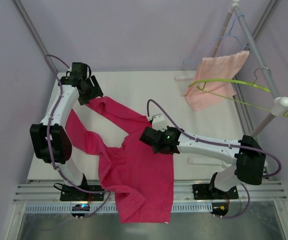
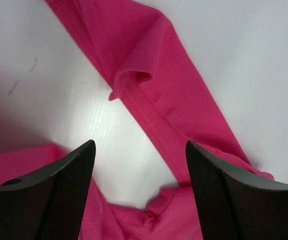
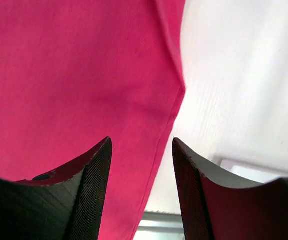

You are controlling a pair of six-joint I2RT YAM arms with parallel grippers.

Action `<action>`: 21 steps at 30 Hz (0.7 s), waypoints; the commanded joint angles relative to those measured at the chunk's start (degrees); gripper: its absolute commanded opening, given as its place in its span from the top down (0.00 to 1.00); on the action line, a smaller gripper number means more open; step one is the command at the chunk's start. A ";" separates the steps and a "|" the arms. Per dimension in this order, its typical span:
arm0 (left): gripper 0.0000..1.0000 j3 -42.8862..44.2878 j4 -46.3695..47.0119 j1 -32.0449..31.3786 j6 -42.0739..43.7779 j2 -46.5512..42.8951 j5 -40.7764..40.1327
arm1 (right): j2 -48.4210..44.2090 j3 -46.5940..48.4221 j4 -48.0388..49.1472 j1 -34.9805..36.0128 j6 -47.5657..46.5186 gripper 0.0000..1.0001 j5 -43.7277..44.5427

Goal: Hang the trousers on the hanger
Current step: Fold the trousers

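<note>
The magenta trousers (image 1: 138, 175) lie spread on the white table (image 1: 133, 85), legs running to the back left and the wide end hanging over the near edge. My left gripper (image 1: 86, 99) hovers open over a leg end; in its wrist view the gripper (image 2: 139, 145) has nothing between its fingers, with crumpled trousers (image 2: 159, 75) below. My right gripper (image 1: 146, 137) is open above the cloth's right edge, and in its own view that gripper (image 3: 141, 140) straddles the trousers' (image 3: 73, 75) hem without holding it. The lime-green hanger (image 1: 224, 81) hangs from the rack at the back right.
A pale pink towel (image 1: 216, 80) hangs on a thin light-blue wire hanger (image 1: 219, 42) behind the green one. The grey rack pole (image 1: 256, 50) slants down the right side to a white end cap (image 1: 281, 102). Purple walls enclose the table.
</note>
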 commanded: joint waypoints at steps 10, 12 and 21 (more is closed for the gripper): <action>0.25 1.79 7.20 -3.29 -5.69 15.34 5.50 | 9.51 6.70 18.66 -16.13 -28.74 0.43 -10.57; 0.23 2.32 7.03 -3.29 -5.87 17.27 5.05 | 13.63 8.45 18.58 -17.72 -30.32 0.42 -11.98; 0.30 9.88 5.97 -1.80 -6.39 26.14 4.35 | 26.55 21.54 12.17 -25.46 -39.55 0.44 -20.16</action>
